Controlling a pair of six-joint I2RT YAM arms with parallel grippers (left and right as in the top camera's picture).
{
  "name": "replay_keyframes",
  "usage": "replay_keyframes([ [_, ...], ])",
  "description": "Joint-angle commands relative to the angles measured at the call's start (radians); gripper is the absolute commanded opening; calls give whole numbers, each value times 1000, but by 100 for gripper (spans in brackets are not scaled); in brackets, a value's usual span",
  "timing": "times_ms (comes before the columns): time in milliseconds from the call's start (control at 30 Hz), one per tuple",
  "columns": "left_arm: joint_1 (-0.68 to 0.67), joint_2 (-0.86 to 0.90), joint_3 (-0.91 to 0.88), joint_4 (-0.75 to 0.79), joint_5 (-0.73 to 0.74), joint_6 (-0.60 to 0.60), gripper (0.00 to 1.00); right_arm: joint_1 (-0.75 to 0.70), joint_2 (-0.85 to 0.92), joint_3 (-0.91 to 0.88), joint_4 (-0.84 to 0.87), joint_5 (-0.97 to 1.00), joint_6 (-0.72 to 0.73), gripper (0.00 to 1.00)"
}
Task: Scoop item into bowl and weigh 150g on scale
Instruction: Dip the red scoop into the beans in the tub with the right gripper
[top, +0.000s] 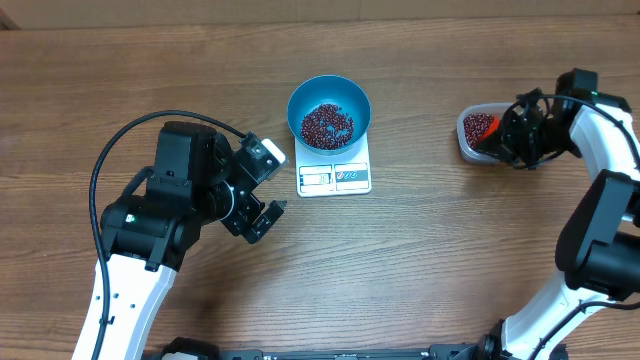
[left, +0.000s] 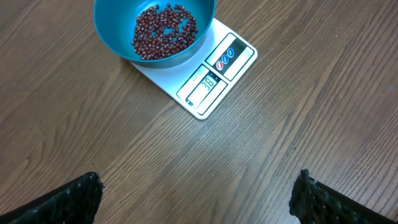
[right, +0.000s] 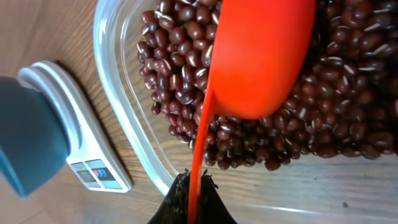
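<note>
The blue bowl stands on the white scale at the upper middle of the overhead view. It covers the back of the scale and leaves only the front panel with the display showing. A thin layer of dark red-brown beans covers the bottom of the bowl. In the left wrist view the bowl and scale sit at the upper left of the frame. The display shows digits that are too small to read with certainty.

The left jaws stand wide apart and hold nothing. They sit over bare wood at the left of the scale, near it but not touching. Their two dark fingers show at the bottom corners of the left wrist view.

A clear plastic tub sits well apart from the scale at the right edge of the overhead view. It holds a deep heap of more beans. The right jaws are closed on the thin handle of an orange scoop at the bottom of the right wrist view. The cup of the scoop rests among the beans in the tub with its smooth back toward the camera. Whether it holds any beans cannot be told. The wooden surface carries all of it.
</note>
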Motion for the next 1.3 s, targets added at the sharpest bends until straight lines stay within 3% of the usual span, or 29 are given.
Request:
replay_keyframes([
  [0,5,3,24,3,-3,-11,100,-25,13,-10,-15,-77,-51,4],
  [333,5,3,24,3,-3,-11,100,-106,13,-10,-54,-79,-109,4],
  [767,5,3,24,3,-3,-11,100,-216,13,-10,-153,-289,-312,4],
  [1267,5,3,24,3,-3,-11,100,-272,13,-10,-232,-362,-396,4],
])
